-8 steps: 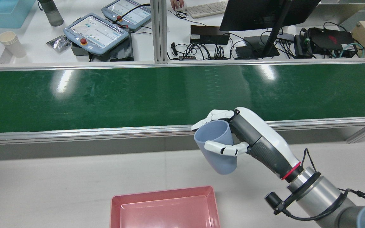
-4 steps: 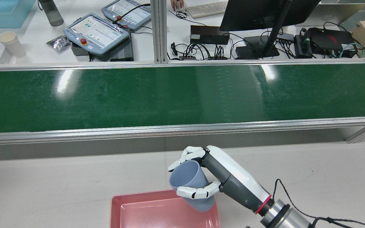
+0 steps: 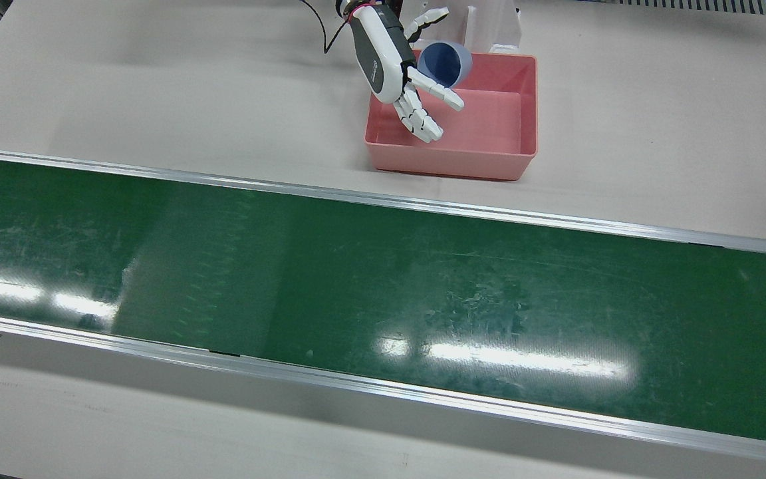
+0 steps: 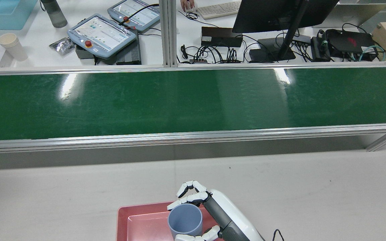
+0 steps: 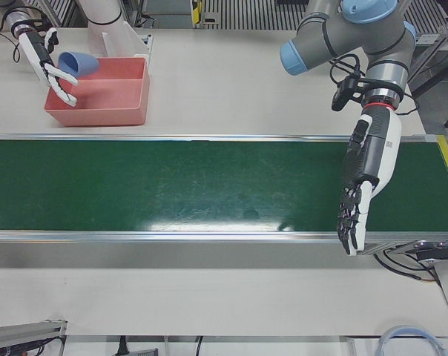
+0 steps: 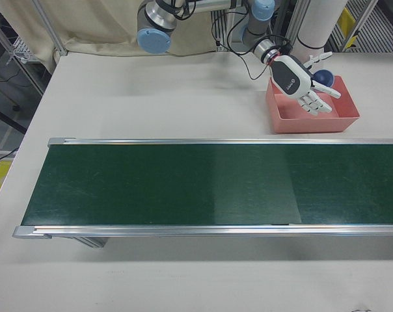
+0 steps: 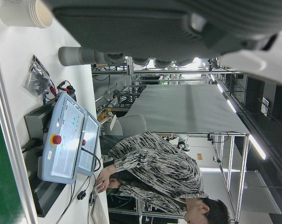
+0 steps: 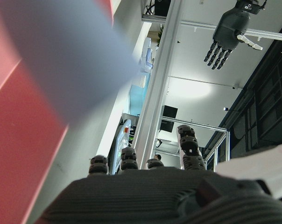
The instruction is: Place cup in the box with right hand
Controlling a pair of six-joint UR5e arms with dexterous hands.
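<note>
**Cup in box, right hand letting go**

In the pink rectangular plastic box [image 3: 519,143], at the corner nearest the robot's right pedestal, sits the pale blue plastic cup [image 3: 446,62], leaning well over in the front view. Rear view shows the same cup [image 4: 185,221] tipped well over at the box rim [image 4: 123,214], close to its right wall.

Right hand [image 3: 401,66] has fingers [image 3: 423,120] spread apart, clamped on nothing. Whether the thumb side is touching the cup wall, cannot tell; in the rear view the fingertips [image 4: 188,189] curl just above the far rim of the cup. Palm is turned toward the cup, forearm angled down over the box's right edge, fingers reaching out over the box floor.

Step in hand, as judged: release and retreat. To do it well, keep the fingers wide and lift the hand straight up and back toward the pedestal, not sideways, so no finger drags the cup rim and tips it further. Clear the box wall before swinging away. The cup is light plastic and would likely topple with a small nudge.

Left hand [image 5: 361,189] hangs out over the far end of the green conveyor belt [image 5: 209,185], well apart from the box, fingers pointing nearly level, straight and slightly apart, holding nothing.
</note>
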